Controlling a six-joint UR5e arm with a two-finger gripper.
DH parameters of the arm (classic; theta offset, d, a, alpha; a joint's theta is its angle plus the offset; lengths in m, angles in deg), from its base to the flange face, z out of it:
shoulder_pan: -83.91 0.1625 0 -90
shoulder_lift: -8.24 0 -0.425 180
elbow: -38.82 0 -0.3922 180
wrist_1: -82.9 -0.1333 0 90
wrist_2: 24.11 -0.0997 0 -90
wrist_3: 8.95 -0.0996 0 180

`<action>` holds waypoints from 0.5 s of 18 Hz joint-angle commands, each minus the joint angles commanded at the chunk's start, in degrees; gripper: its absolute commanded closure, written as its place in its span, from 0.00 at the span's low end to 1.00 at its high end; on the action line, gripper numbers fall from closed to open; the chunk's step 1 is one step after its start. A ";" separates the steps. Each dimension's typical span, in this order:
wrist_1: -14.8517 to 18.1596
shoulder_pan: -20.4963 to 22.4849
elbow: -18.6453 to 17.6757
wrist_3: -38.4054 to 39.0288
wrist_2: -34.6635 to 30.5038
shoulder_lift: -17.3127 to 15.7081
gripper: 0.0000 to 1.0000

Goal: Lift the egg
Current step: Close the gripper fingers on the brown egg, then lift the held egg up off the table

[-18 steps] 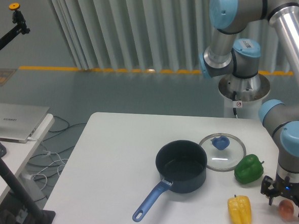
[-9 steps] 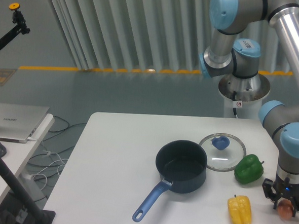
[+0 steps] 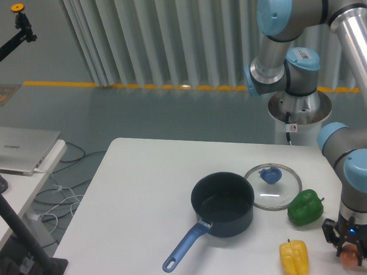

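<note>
Camera view: our two-finger gripper (image 3: 350,252) clenches the small brownish-pink egg (image 3: 349,257), 3 o'clock of the yellow pepper (image 3: 294,261); we judge it light, smooth, fragile — hold across its middle.

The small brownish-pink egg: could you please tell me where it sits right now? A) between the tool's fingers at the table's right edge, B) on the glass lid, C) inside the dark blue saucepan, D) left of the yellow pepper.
A: the small brownish-pink egg shows between the fingers of the tool, right of the yellow bell pepper.
</note>
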 joint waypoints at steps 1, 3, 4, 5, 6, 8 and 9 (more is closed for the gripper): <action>0.09 0.00 -0.09 -0.53 0.00 -0.35 0.89; 0.09 0.00 -0.09 -0.97 0.00 -1.40 0.89; 0.09 0.00 -0.09 -1.58 0.00 -2.11 0.89; 0.09 0.00 -0.17 -1.94 0.09 -2.81 0.89; 0.17 0.00 -0.18 -2.03 0.17 -3.51 0.89; 0.26 -0.17 -0.44 -2.99 0.18 -4.74 0.89; 0.26 -0.26 -0.53 -4.04 0.09 -5.18 0.89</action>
